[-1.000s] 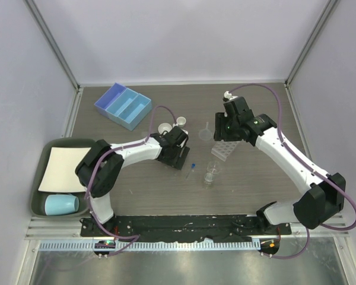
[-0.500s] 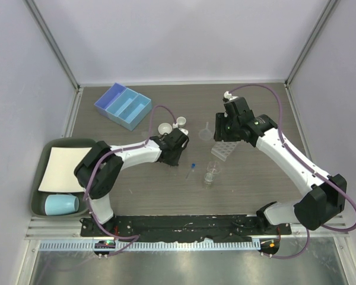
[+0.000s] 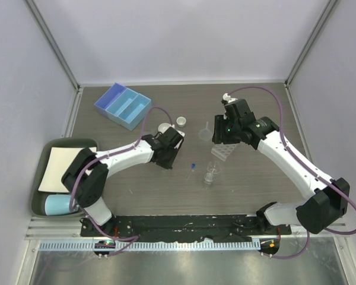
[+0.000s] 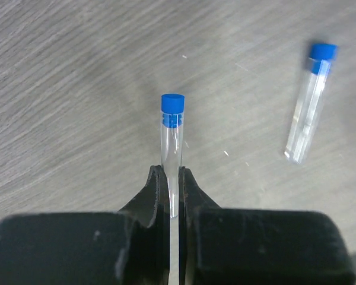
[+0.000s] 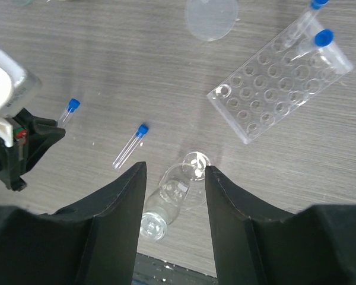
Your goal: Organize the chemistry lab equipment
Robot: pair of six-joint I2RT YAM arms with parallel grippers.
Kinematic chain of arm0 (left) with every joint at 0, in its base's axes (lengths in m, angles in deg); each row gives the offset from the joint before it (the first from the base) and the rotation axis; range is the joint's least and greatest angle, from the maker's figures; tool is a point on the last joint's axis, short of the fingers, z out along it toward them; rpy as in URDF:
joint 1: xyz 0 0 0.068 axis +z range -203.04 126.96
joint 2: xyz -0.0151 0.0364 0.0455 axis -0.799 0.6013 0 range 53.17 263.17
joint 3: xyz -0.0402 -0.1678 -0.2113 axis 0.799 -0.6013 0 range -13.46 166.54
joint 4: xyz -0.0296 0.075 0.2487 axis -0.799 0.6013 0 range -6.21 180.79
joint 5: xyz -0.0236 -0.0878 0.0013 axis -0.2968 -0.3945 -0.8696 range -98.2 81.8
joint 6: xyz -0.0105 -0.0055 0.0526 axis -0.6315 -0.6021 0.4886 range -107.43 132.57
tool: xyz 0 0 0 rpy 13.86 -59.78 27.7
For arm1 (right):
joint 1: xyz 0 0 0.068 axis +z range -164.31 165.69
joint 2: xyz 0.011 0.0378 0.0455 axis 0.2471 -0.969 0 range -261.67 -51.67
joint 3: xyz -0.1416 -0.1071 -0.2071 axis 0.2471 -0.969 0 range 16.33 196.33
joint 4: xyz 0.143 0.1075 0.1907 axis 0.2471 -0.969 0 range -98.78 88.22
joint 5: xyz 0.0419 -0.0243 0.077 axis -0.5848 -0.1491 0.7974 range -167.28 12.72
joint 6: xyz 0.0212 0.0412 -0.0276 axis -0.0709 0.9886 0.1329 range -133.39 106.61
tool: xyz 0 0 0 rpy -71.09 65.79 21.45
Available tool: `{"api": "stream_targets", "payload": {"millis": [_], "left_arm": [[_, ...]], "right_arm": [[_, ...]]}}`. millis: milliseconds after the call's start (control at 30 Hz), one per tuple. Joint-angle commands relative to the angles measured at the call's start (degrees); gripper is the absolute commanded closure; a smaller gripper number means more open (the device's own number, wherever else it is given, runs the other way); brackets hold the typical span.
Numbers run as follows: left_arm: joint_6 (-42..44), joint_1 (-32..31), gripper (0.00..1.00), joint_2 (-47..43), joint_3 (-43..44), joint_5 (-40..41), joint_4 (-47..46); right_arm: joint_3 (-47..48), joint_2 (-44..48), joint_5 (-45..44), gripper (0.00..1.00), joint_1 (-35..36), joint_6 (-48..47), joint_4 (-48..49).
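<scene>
Left gripper has gone from wide to clamped tight on a tube. It pinches the glass low down, blue cap pointing away from the fingers, and I can't tell if it is clear of the table yet. A second tube lies loose ahead and to the right of that hand. Right gripper is half-spread and empty over the beaker, with the rack ahead-right of it, so one tube looks secured for racking.

left arm: low, reaching right | left tool: pinching blue-capped test tube | right arm: elbow bent, raised | right tool: jaws parted, facing down
</scene>
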Motion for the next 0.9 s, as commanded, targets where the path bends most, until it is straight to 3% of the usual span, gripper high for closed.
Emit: {"api": "stream_targets", "payload": {"millis": [0,200,467,633,867], "left_arm": [[4.64,0.06,1.00,-7.36,3.96,-11.84,5.34],[7.02,0.06,1.00,-14.65,3.44,-29.43,4.83],[7.81,0.06,1.00,-22.99,-1.40,-52.52,-1.51],[8.17,0.14,1.00,-25.03,-1.84,-58.18,-1.42],[7.73,0.14,1.00,-27.93,-2.28,-59.95,-2.56]], "right_arm": [[-1.11,2.79,8.64,0.50,0.47,-2.04,0.30],[-2.60,3.41,20.00,0.50,0.91,-3.02,0.30],[-7.51,7.18,45.36,0.50,3.10,-1.97,6.17],[-9.72,9.82,49.80,0.50,5.48,1.19,9.61],[-10.25,11.05,47.35,0.50,12.06,4.62,11.90]]}}
